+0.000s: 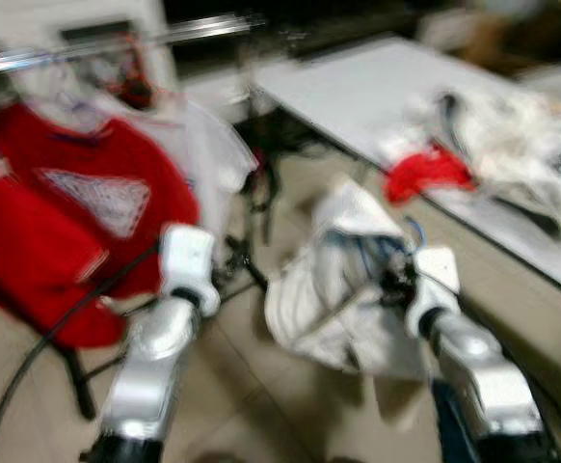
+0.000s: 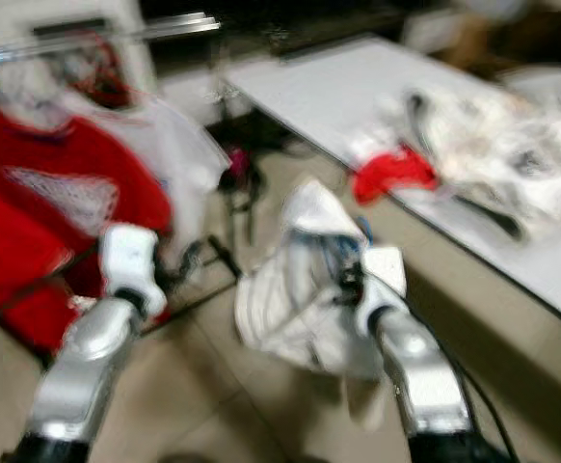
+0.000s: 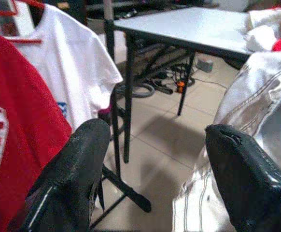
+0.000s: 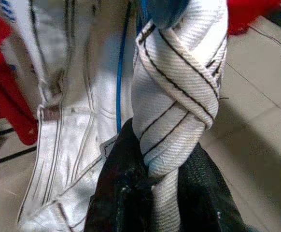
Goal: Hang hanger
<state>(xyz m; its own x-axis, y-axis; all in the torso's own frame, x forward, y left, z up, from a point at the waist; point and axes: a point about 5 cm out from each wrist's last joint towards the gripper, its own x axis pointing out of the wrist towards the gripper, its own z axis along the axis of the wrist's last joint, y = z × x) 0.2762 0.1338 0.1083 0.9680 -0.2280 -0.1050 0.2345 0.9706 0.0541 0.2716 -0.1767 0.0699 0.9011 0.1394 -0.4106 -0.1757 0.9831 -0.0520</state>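
your right gripper (image 4: 155, 193) is clenched on a white garment (image 1: 343, 280) with a blue hanger (image 4: 162, 9) inside. it hangs long-axis down, between the arms, left of the table (image 1: 377, 82). the cloth is woven, dark-stitched, twisted. your left gripper (image 3: 155, 179) is released, near the red shirt (image 1: 78, 207).

Landmark: the table (image 1: 358, 92). A heap of clothes (image 1: 512, 145) lies on the table's right part. 1 garment (image 1: 343, 280) hangs in front of the table's near edge, pinched in the right gripper (image 4: 164, 193). The rail (image 1: 97, 48) stands left of the table, with 3 shirts (image 1: 78, 203) hanging from it. The left gripper (image 3: 152, 169), fingers apart, sits between shirts and garment.
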